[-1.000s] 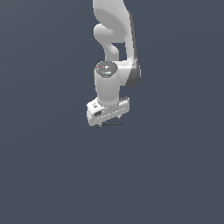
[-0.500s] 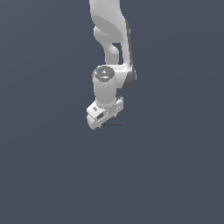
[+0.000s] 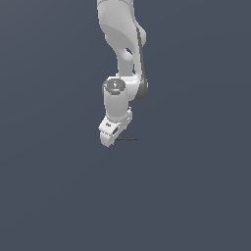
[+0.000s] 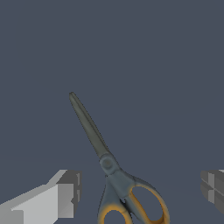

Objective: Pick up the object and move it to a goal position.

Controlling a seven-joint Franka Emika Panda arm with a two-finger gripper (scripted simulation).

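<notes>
Wrist view has the scissors lying flat between my two fingertips, the light one on one side and the darker one on the other, both well clear of the metal, so I read the gripper as spread wide and holding nothing. The pivot sits just off the light fingertip, while the orange-yellow loops run toward the darker fingertip and off the frame edge, so I can't see the whole handle. Main risk as I judge it: the scissors sit off-centre and angled across the gap, so closing could catch one loop or the thin shank, spin them, or squirt them out; a flat, thin thing also needs the tips nearly on the floor or they shut above it. Exterior view is little help, since the gripper hides almost everything; only a thin dark sliver of the scissors pokes out beside it. No goal marker is visible in either view.
</notes>
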